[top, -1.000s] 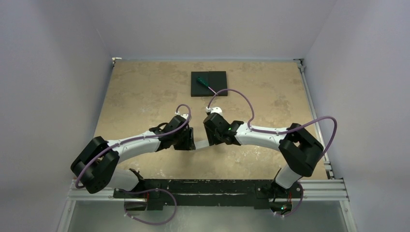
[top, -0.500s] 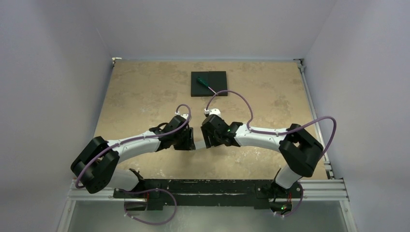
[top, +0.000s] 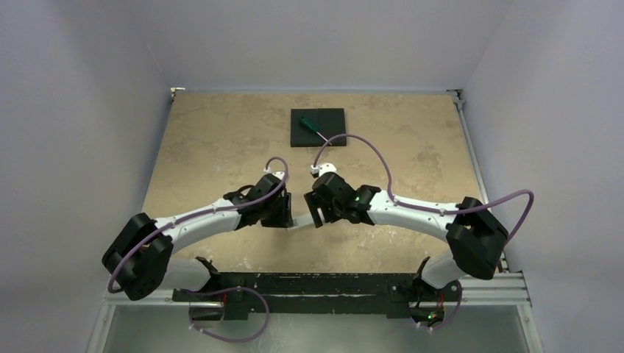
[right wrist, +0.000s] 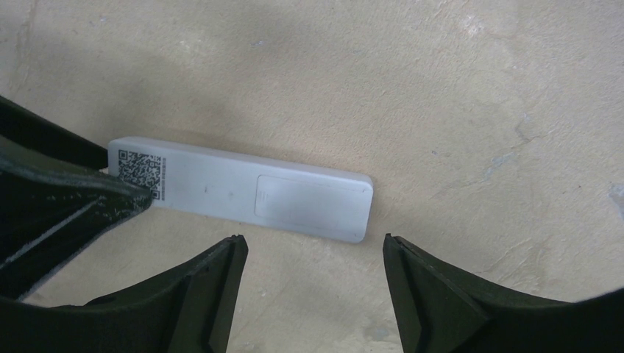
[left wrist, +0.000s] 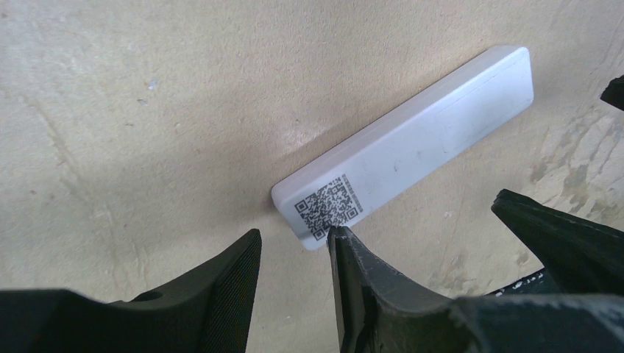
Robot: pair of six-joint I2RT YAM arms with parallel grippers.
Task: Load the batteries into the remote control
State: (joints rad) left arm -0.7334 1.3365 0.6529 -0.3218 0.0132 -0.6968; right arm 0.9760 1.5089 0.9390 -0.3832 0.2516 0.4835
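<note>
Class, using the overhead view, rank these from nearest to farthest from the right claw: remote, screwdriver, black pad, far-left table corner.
1. Remote: just beside the right claw, on its left, between both arms.
2. Screwdriver and black pad: further up the table; the screwdriver lies on the pad, so too close to call.
3. Far-left table corner: farthest.

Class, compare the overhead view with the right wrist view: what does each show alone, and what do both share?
Only the overhead view shows the whole left arm and right arm, plus the black pad at the far side with the green-handled screwdriver on it. Only the right wrist view shows the code label and battery cover on the back of the remote, and the right gripper open. Both show the remote lying on the tan table.
</note>
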